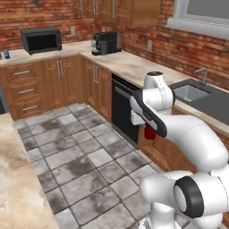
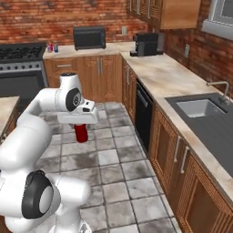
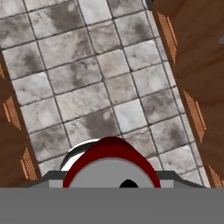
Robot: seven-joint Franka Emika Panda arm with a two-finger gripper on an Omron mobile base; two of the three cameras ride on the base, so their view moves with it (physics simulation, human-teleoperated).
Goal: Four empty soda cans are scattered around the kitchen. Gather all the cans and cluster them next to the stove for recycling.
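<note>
Hanging above grey floor tiles [image 1: 76, 147], the claw [image 1: 150, 129] grips a red soda can [image 1: 150, 133] beside the wooden cabinets [image 1: 134, 67]. From the right, stove [image 2: 20, 54] sits far left. Hand view: can [image 3: 111, 168] over tiles.

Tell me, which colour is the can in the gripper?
Red soda can with a silver top, best in the right base view.
</note>
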